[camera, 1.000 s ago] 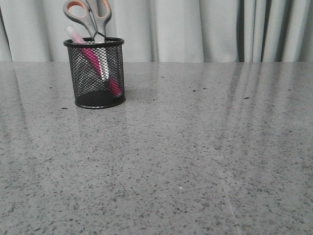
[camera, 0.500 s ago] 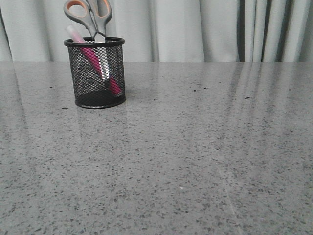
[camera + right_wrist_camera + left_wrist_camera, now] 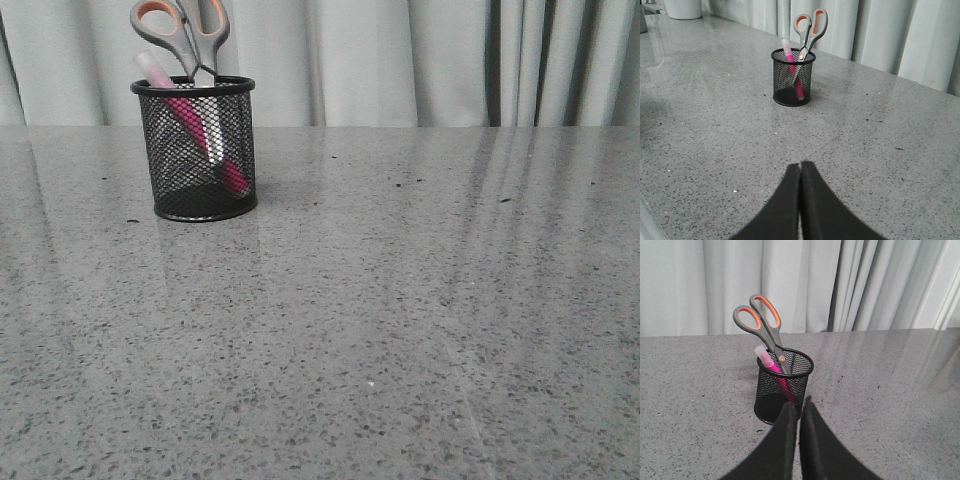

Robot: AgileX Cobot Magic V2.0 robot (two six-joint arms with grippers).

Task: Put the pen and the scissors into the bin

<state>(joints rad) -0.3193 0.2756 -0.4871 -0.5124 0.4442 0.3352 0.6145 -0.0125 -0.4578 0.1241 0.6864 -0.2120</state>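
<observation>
the scissors [image 3: 181, 35] and pen [image 3: 190, 120] stand in the bin [image 3: 195, 148] on the table [image 3: 400, 300]. the left hand [image 3: 799, 410] and right hand [image 3: 800, 170] are both pressed together, holding nothing.

Bin [image 3: 793, 77]: black mesh cup, upright on grey speckled table [image 3: 880, 145], holding scissors [image 3: 809, 31], handles up, and pen [image 3: 791, 65], leaning. Right gripper [image 3: 800, 167]: dark fingers pressed together, empty, well apart from bin.

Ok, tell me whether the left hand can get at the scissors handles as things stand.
Probably yes. The scissors stand blades-down in the bin, handles above the rim, with nothing between them and the left hand. The hand is shut and empty, so it must open first.
</observation>
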